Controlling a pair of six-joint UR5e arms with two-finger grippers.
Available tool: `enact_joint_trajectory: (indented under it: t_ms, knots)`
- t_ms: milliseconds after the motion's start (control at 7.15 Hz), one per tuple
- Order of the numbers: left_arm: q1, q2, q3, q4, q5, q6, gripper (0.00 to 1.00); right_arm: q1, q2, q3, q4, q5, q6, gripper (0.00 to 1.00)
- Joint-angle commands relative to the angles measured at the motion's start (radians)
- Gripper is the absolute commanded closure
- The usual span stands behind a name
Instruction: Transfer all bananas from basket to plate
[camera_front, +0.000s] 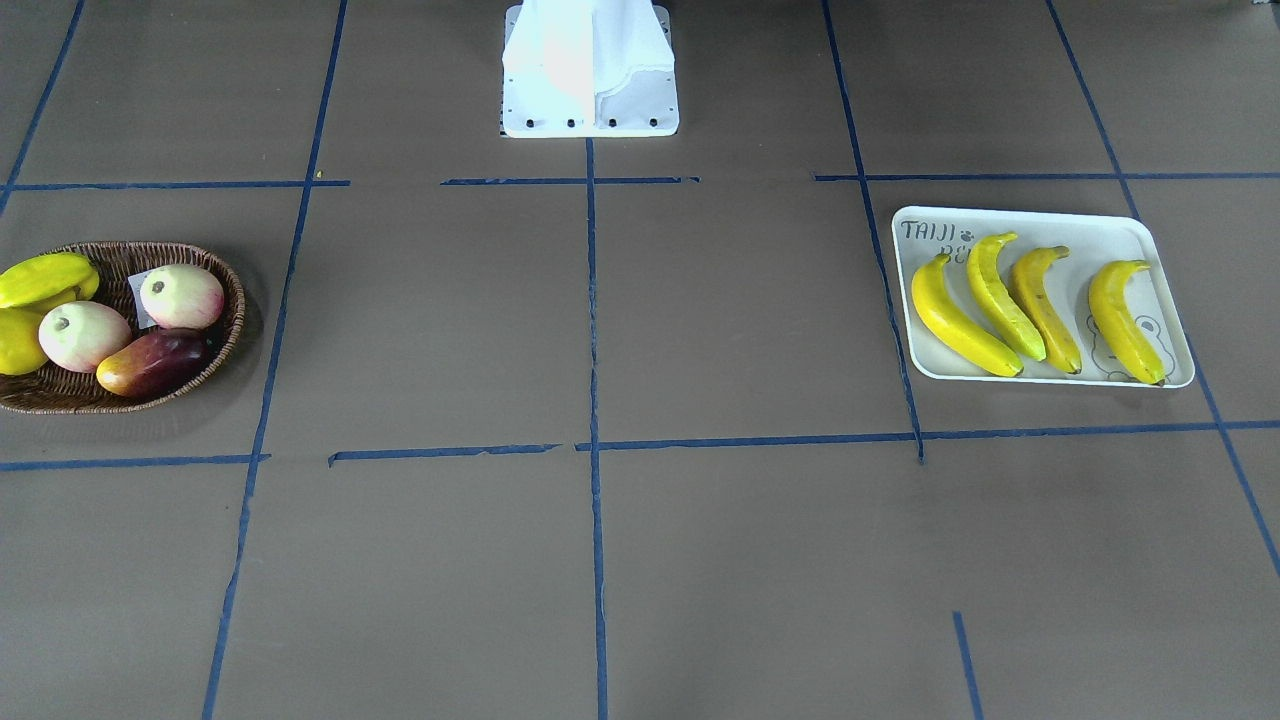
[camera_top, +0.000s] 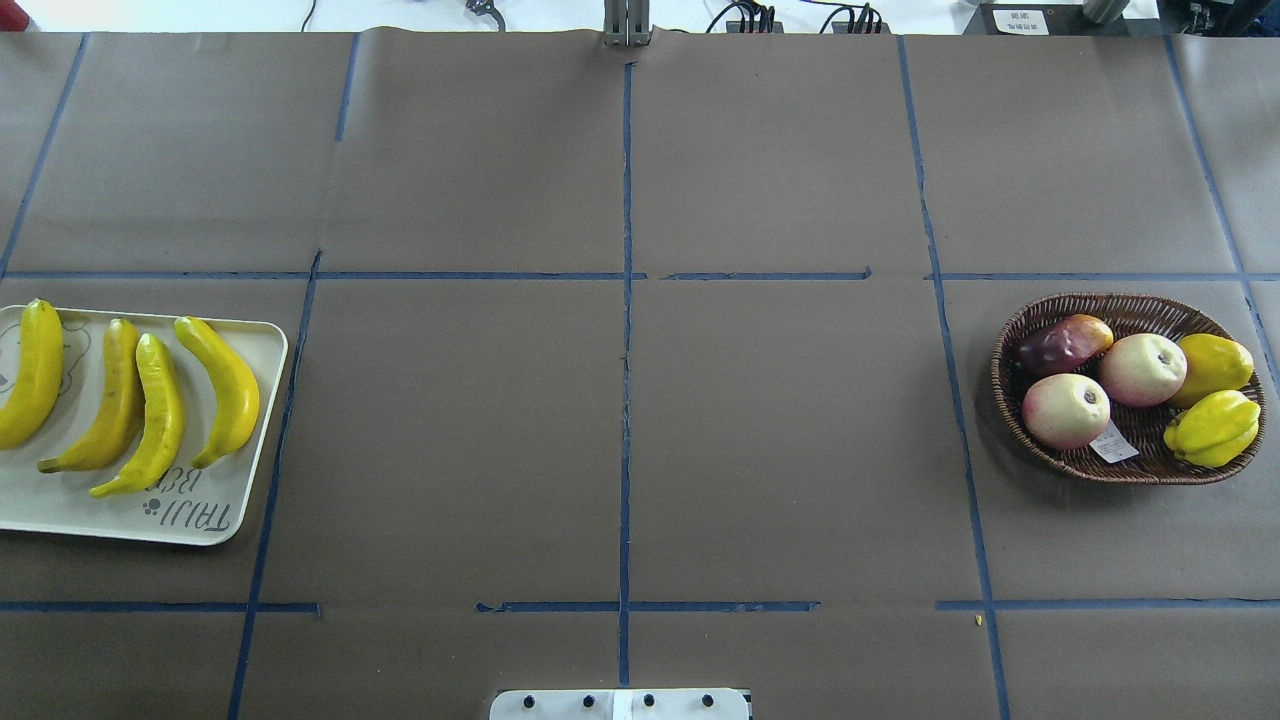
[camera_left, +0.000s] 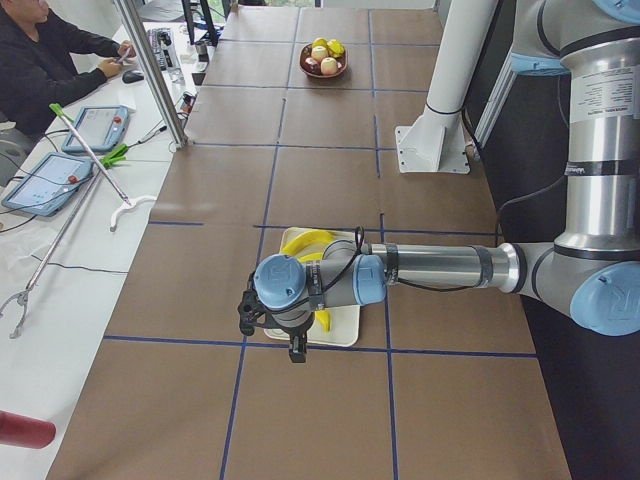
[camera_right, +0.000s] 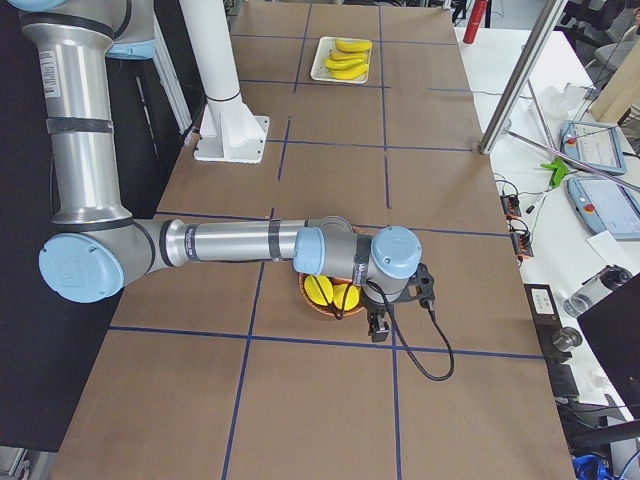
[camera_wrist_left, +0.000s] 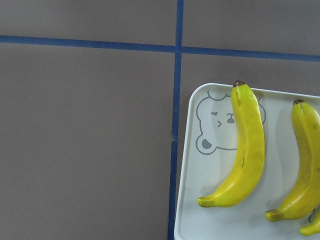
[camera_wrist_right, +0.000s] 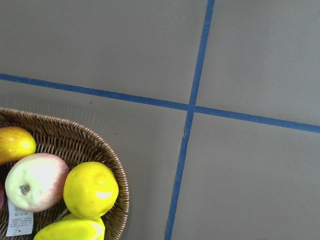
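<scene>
Several yellow bananas (camera_front: 960, 320) lie side by side on the white plate (camera_front: 1100, 225); they also show in the overhead view (camera_top: 150, 410) and the left wrist view (camera_wrist_left: 247, 150). The brown wicker basket (camera_front: 120, 395) holds no bananas, only other fruit. My left gripper (camera_left: 297, 350) hangs high over the plate's outer edge (camera_left: 345, 332); it shows only in the exterior left view, and it is open. My right gripper (camera_right: 378, 328) hangs high over the basket's outer edge (camera_right: 325, 312); it shows only in the exterior right view, and it is open.
The basket (camera_top: 1120, 300) holds two pink-white apples (camera_top: 1065, 410), a red-orange mango (camera_top: 1065, 343), a plump yellow fruit (camera_top: 1215, 362) and a yellow-green pointed fruit (camera_top: 1215, 428). The white robot base (camera_front: 590, 70) stands mid-table. An operator (camera_left: 45, 60) sits beyond the table's far side.
</scene>
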Motion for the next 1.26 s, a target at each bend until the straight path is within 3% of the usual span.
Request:
enact_joint_trajectory:
  t_ms: [0,280,1118]
  knots:
    - [0.0,0.0,0.001,-0.001,0.0,-0.001,0.0,0.044,-0.06,0.004,0.002,0.004,0.0,0.0]
    - [0.0,0.0,0.0,0.001,-0.002,-0.001,0.0,0.058,-0.098,0.047,0.002,0.001,0.0,0.0]
    - [0.0,0.0,0.001,-0.001,0.0,0.0,0.0,0.057,-0.098,0.042,0.003,0.0,-0.001,0.0]
